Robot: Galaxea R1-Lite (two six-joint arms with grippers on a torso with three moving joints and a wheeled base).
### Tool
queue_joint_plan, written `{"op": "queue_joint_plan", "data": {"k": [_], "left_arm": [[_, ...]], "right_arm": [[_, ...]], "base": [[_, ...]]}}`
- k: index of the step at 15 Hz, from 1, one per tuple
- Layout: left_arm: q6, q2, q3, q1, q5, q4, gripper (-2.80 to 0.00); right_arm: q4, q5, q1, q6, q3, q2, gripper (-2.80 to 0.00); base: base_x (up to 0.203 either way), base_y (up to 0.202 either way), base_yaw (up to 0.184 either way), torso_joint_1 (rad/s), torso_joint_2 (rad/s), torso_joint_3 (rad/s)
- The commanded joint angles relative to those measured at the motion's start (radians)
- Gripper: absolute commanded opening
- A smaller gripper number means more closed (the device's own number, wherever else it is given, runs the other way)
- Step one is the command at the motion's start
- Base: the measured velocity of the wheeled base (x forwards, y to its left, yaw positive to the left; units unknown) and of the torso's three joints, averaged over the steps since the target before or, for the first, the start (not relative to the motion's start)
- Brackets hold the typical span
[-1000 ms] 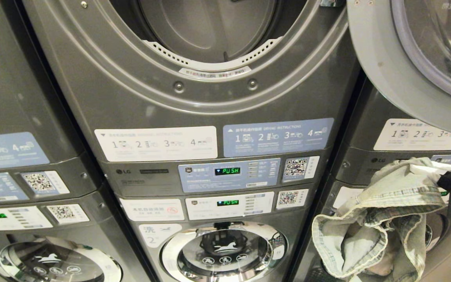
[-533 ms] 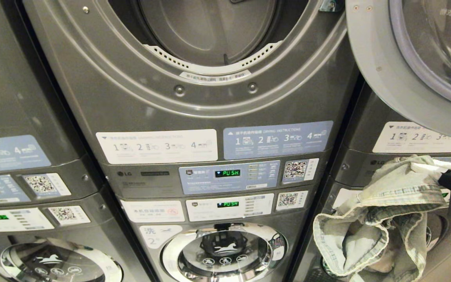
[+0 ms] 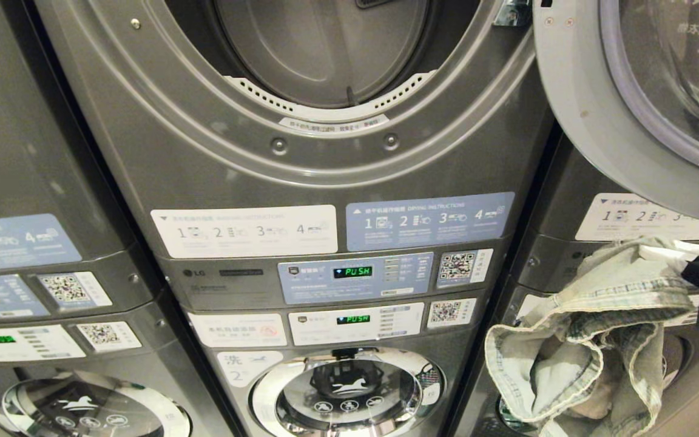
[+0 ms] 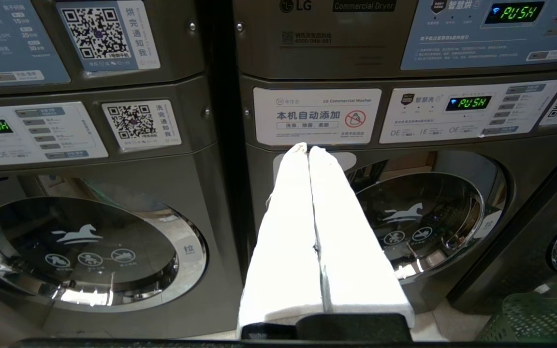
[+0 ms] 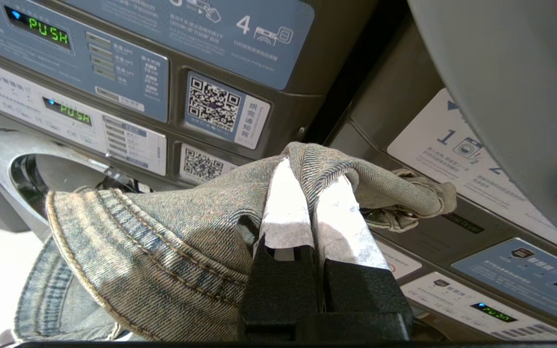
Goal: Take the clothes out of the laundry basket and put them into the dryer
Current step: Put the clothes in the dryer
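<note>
A faded denim garment [image 3: 574, 340] hangs from my right gripper [image 5: 307, 166], which is shut on a fold of it, in front of the neighbouring machine to the right. Low in the head view, the cloth droops in loose folds. The dryer's open drum [image 3: 325, 54] is up and to the left of the garment, ringed by a grey rim [image 3: 204, 127]. Its round door [image 3: 586, 115] stands swung open at the right, above the garment. A corner of the green laundry basket [image 4: 535, 316] shows on the floor. My left gripper [image 4: 307, 147] is parked low, shut and empty.
Grey stacked machines stand side by side. Control panels with green PUSH displays [image 3: 352, 272] and instruction labels sit below the dryer opening. Washer doors [image 3: 340, 388] with chrome rims fill the lower row. The open door overhangs the space above my right gripper.
The whole head view has slid down a little, so the camera has risen. The denim garment sits slightly higher against the right machine's panel. The grip on it is unchanged.
</note>
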Motion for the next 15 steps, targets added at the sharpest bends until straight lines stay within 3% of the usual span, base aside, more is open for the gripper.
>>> {"op": "queue_joint_plan", "data": {"k": [1, 15], "left_arm": [[0.0, 0.0, 0.002, 0.0, 0.0, 0.0, -2.8], [0.0, 0.0, 0.002, 0.0, 0.0, 0.0, -2.8]], "right_arm": [[-0.002, 0.001, 0.001, -0.002, -0.004, 0.001, -2.8], [-0.053, 0.003, 0.001, -0.002, -0.003, -0.001, -2.8]], "base": [[0.0, 0.0, 0.0, 0.075, -0.14, -0.075], [0.0, 0.0, 0.0, 0.026, -0.05, -0.022]]}}
